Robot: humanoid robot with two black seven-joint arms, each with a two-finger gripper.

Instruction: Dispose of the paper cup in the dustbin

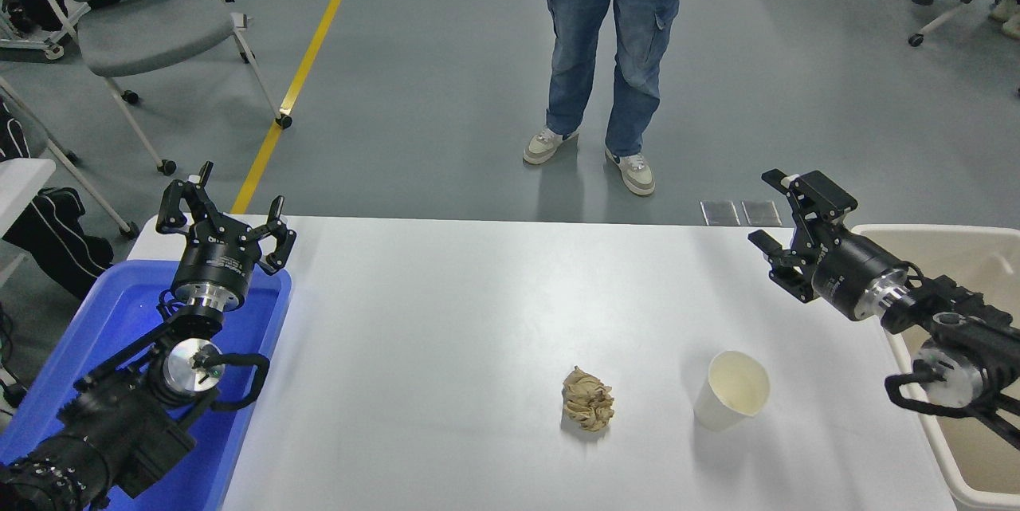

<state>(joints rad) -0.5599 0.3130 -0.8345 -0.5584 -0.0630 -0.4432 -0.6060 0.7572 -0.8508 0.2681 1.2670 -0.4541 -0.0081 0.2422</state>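
Paper cup upright on bench, near-left of right claw; claw spread, empty. Dustbin right. Right arm nearer; left claw spread, parked.

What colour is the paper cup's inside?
Cream, slightly darker than its white outer wall; the paper cup stands upright on the table, open mouth clearest in the head view.
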